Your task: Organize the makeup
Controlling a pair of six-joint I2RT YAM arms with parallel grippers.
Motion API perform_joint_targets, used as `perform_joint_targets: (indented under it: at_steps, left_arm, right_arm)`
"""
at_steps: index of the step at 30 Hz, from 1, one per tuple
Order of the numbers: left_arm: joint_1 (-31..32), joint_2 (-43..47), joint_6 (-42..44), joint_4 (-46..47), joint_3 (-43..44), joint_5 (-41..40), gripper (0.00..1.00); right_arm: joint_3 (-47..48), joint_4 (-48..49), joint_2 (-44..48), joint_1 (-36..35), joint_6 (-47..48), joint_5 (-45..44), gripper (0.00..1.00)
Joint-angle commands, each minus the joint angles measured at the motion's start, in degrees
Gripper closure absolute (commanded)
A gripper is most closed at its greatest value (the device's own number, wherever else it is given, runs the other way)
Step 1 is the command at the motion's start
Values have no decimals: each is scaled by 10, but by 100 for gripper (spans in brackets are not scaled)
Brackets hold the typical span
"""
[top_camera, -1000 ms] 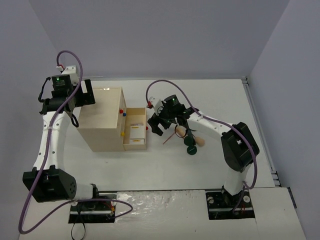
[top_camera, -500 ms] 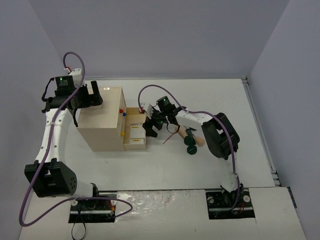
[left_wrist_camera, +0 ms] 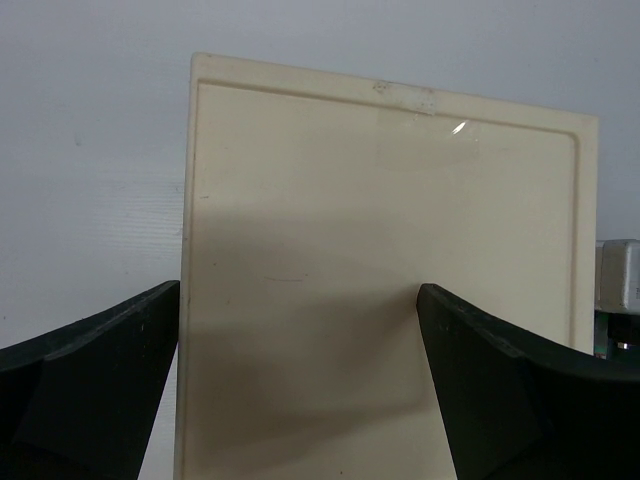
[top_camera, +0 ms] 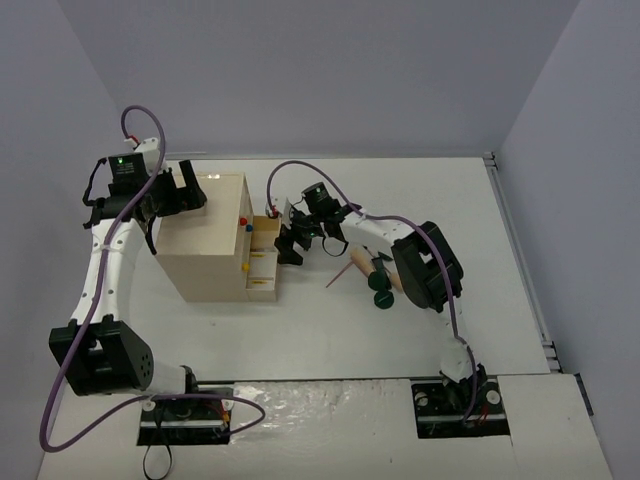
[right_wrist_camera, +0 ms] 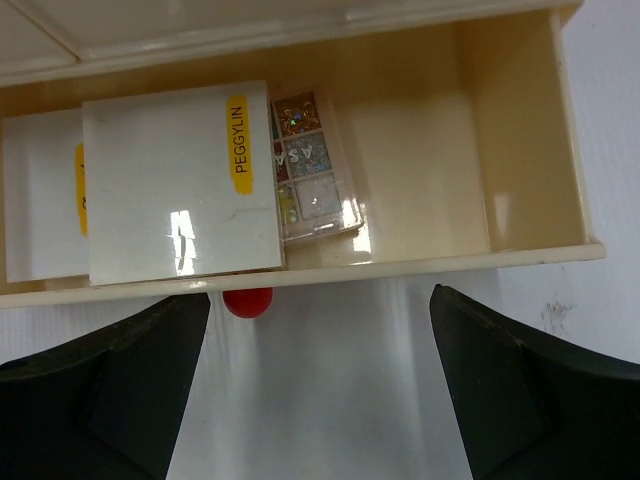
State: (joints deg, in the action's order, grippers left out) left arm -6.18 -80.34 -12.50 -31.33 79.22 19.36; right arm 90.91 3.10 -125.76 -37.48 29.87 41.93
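Observation:
The cream box (top_camera: pixel 200 240) stands at the left, its lower drawer (top_camera: pixel 263 262) partly out. In the right wrist view that drawer (right_wrist_camera: pixel 520 130) holds two white cards (right_wrist_camera: pixel 170 190) with yellow labels and a glittery palette (right_wrist_camera: pixel 312 170); a red knob (right_wrist_camera: pixel 247 302) sits on its front. My right gripper (top_camera: pixel 290 245) (right_wrist_camera: pixel 320 400) is open right at the drawer front, nothing between its fingers. Right of it on the table lie a reddish-pink pencil (top_camera: pixel 338 277), a beige piece (top_camera: pixel 358 262) and two dark green compacts (top_camera: pixel 381 297). My left gripper (top_camera: pixel 185 190) (left_wrist_camera: pixel 300 400) hangs open over the box top (left_wrist_camera: pixel 380 250).
The box carries red, blue and yellow knobs (top_camera: pixel 244 222) on its right face. Purple cables loop above both arms. The right arm's elbow (top_camera: pixel 425 265) hangs over the table just right of the loose makeup. White table (top_camera: pixel 330 330) spreads in front.
My right gripper has moved left to the drawer front, and the drawer has slid partway into the box. My left gripper has shifted right over the box top.

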Motion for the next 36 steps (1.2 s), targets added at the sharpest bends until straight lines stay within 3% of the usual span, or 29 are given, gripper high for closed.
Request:
perform_joint_targets:
  at_steps: [1,7,22,36]
  left_arm:
    - [17,-6,-22,1,-15,43,3]
    - [23,-10,-27,4,-15,50,3]
    - [26,-11,-47,18,-20,51,3]
    - [21,4,-63,30,-11,35,3]
  right_arm:
    - [54,46,-9,-20,-9,41,10]
    - [91,66,-34,-32,-25,41,9]
    - [102,246,-68,-47,-159,42,8]
    - [150,265,-96,-46,-188,51,8]
